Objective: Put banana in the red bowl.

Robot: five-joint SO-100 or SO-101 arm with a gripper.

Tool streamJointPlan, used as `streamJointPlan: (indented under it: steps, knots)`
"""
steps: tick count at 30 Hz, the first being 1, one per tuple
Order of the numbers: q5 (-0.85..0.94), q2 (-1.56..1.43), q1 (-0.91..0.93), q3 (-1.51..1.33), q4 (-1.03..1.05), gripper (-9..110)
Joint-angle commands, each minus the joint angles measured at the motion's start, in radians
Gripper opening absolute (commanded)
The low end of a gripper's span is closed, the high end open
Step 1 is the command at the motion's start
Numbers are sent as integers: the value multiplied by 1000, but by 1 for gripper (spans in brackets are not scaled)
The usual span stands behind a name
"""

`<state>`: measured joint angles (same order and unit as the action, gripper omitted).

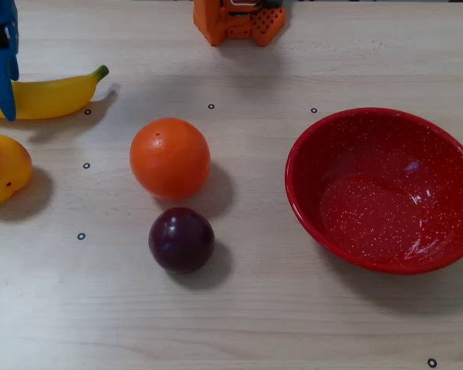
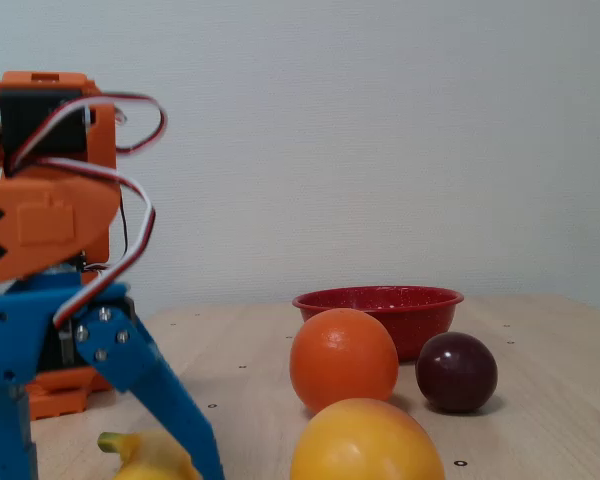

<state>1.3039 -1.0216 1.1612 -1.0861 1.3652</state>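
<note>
While the banana point(image 1: 50, 95) lies flat near the top-left corner of the overhead view, green stem tip pointing right toward the middle of the table point(image 1: 262, 324), I see one blue finger point(image 1: 1, 77) of my gripper crossing over its body close to the left edge. From the fixed view, the gripper point(image 2: 110, 470) stands with its two blue fingers spread wide, one on each side of the banana point(image 2: 150, 458), whose stem end pokes out leftward low in the picture. I read the jaws as parted around the fruit and not closed on it; whether either finger touches the peel I cannot tell, as the tips run out of the bottom of the picture.

Just below the banana in the overhead view sits a yellow-orange fruit point(image 1: 3, 166), partly cut by the left edge; in the fixed view it fills the foreground point(image 2: 365, 440). An orange point(image 1: 170, 157) rests nearer the centre, with a dark plum point(image 1: 181, 239) just beside it on the near side, the two almost touching. The red bowl point(image 1: 309, 146), speckled white and empty, stands well apart at the right of the overhead view, and shows behind the orange in the fixed view point(image 2: 378, 300). The arm's orange base point(image 1: 238, 21) sits at the top edge of the table, between banana and bowl.
</note>
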Motion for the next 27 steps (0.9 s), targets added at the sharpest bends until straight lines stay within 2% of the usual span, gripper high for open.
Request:
streamJointPlan:
  steps: [1,16,27]
  knots:
    - [-12,-54,-15,92,-28,39]
    - [-21,-8,-46,91,-41,37]
    - [-6,-6,-46,75,-44,31]
